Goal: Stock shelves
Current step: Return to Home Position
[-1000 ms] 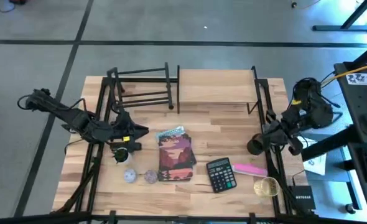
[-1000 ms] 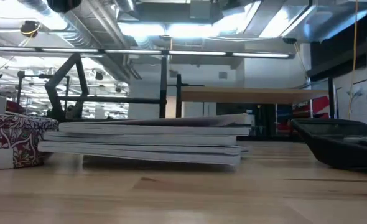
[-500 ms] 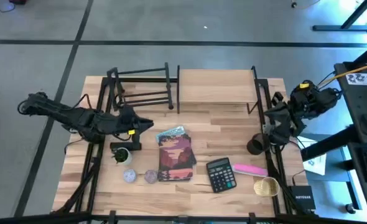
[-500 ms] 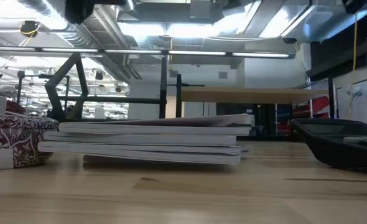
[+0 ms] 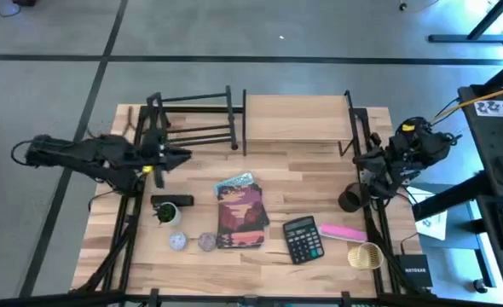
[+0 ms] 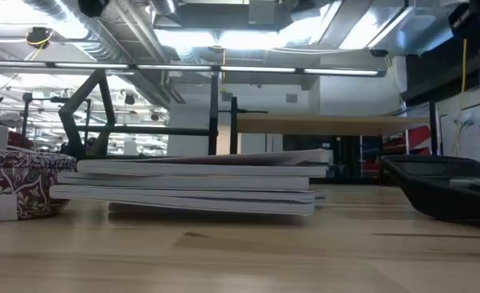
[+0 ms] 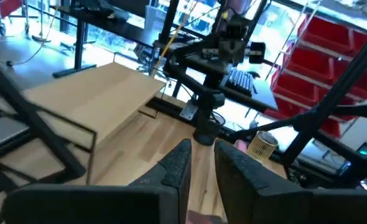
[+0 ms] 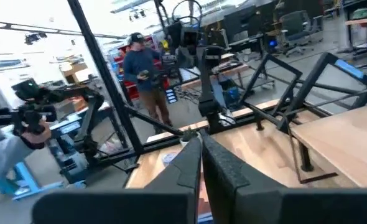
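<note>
Open wood: a broad crosswise band of tabletop between the board shelf and the clutter nearer the front, and a narrower strip along the front edge. Board shelf: top bare, open from above, with thin black uprights at each end. Book rack: crossing bars with narrow gaps. Centre: stack of books, low and flat. Front left: small plant pot and two round objects. Front right: calculator, pink case, wire cup. Right edge: dark cup. Both sides: black frame bars. Left gripper, fingers slightly parted, hangs before the rack. Right gripper, fingers together, hangs near the dark cup.
</note>
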`<control>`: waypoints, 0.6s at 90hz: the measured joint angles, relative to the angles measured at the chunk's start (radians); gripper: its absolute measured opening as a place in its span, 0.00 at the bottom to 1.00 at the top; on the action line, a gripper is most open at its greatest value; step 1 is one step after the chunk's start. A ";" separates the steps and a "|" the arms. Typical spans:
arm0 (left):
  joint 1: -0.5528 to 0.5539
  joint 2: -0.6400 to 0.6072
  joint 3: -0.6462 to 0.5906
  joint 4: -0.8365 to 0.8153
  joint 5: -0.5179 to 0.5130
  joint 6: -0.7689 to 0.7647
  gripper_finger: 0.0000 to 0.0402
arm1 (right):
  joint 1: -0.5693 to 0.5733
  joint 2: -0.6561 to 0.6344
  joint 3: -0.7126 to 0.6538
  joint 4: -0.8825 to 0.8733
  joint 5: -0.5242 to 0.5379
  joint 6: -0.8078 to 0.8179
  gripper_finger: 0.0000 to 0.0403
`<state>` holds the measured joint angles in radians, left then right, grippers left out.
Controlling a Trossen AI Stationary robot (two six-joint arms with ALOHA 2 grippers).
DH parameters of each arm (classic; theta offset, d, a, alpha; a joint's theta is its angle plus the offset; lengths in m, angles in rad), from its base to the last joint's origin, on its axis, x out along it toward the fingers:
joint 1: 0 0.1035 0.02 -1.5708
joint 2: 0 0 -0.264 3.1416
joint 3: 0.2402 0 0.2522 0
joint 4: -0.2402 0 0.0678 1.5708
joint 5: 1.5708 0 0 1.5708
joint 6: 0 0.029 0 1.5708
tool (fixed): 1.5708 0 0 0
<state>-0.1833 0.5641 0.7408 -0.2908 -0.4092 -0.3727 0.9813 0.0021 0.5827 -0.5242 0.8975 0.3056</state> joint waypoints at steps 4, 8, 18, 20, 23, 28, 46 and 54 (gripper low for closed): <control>0.000 -0.036 -0.016 -0.010 -0.006 -0.010 0.13 | 0.000 0.000 -0.004 0.005 -0.008 0.003 0.00; 0.000 -0.068 -0.036 -0.014 -0.012 -0.015 0.13 | 0.000 0.000 -0.004 0.009 -0.013 0.005 0.00; 0.000 -0.127 -0.104 -0.024 -0.013 -0.019 0.13 | 0.000 0.000 -0.015 0.064 -0.065 0.029 0.00; 0.000 -0.137 -0.115 -0.023 -0.012 -0.023 0.13 | 0.000 0.000 -0.026 0.097 -0.083 0.027 0.00; 0.000 -0.152 -0.133 -0.023 -0.008 -0.030 0.13 | 0.000 0.000 -0.046 0.152 -0.115 0.018 0.00; 0.000 -0.172 -0.163 -0.021 0.010 -0.041 0.13 | 0.000 0.002 -0.092 0.255 -0.177 -0.021 0.00; 0.000 -0.204 -0.199 -0.013 0.040 -0.038 0.13 | 0.000 0.015 -0.204 0.498 -0.261 -0.200 0.00; 0.000 -0.214 -0.199 -0.009 0.040 -0.019 0.13 | -0.003 0.014 -0.230 0.559 -0.307 -0.249 0.00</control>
<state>-0.1833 0.3503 0.5415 -0.2995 -0.3691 -0.3912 0.9780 0.0166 0.3531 0.0347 0.5901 0.0567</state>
